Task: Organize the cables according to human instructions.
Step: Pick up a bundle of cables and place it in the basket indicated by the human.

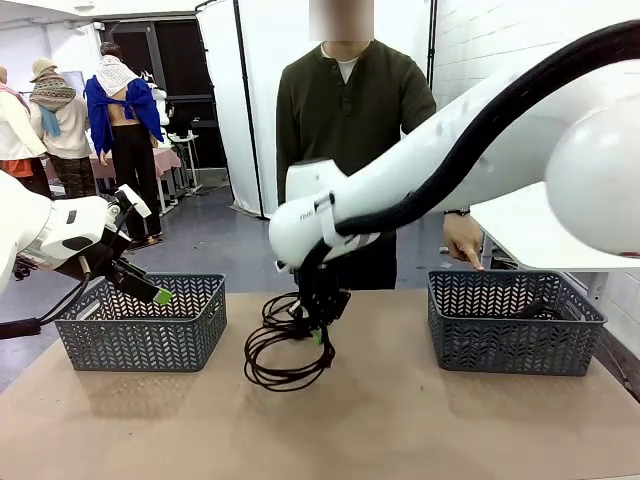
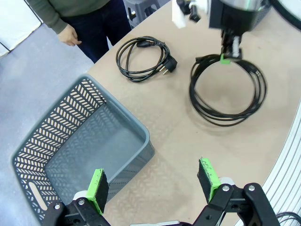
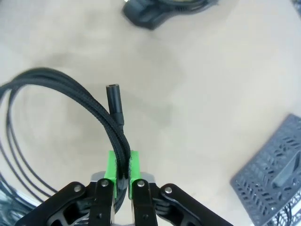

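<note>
My right gripper (image 1: 320,328) reaches to the table's middle and is shut on the strands of one coiled black cable (image 1: 287,360). The right wrist view shows the green pads (image 3: 111,167) pinching that braided cable (image 3: 89,106), with its small end plug sticking up. From the left wrist view the held coil (image 2: 228,92) hangs from the right gripper (image 2: 230,55). A second coiled cable (image 2: 143,56) with a chunky plug lies beside it, free. My left gripper (image 2: 153,181) hangs open over the left basket (image 2: 80,141), holding nothing.
A grey mesh basket (image 1: 140,325) stands at the left and another (image 1: 515,325) at the right, with something dark inside it. The person stands across the table, one hand (image 1: 465,245) pointing down at the right basket. Bare tabletop (image 1: 400,420) lies in front.
</note>
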Available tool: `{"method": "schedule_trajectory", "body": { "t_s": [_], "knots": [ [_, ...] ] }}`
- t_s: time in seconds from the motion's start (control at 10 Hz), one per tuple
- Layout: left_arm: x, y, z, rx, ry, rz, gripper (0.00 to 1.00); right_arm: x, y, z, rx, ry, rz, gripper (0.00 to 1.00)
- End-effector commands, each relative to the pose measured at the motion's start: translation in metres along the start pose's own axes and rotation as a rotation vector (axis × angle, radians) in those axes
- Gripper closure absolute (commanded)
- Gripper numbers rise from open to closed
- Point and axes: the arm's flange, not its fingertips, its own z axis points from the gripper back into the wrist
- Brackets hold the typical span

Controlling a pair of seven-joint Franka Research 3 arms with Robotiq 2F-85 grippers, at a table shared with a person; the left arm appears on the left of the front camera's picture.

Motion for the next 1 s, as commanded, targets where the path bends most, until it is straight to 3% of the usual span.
{"method": "schedule_trajectory", "body": {
  "t_s": [0.0, 0.5, 0.7, 0.9],
  "knots": [
    [0.0, 0.001, -0.001, 0.001, -0.003, 0.018, 0.0, -0.022, -0.016, 0.034, 0.075, 0.006, 0.229, 1.0],
    [0.0, 0.001, -0.001, 0.001, -0.003, 0.018, 0.0, -0.051, -0.054, 0.103, 0.02, 0.051, 0.788, 1.0],
    [0.0, 0.001, -0.001, 0.001, -0.003, 0.018, 0.0, -0.056, -0.059, 0.116, 0.072, 0.077, 0.88, 1.0],
    [0.0, 0.001, -0.001, 0.001, -0.003, 0.018, 0.0, -0.053, -0.055, 0.112, 0.049, 0.064, 0.841, 1.0]
  ]
}}
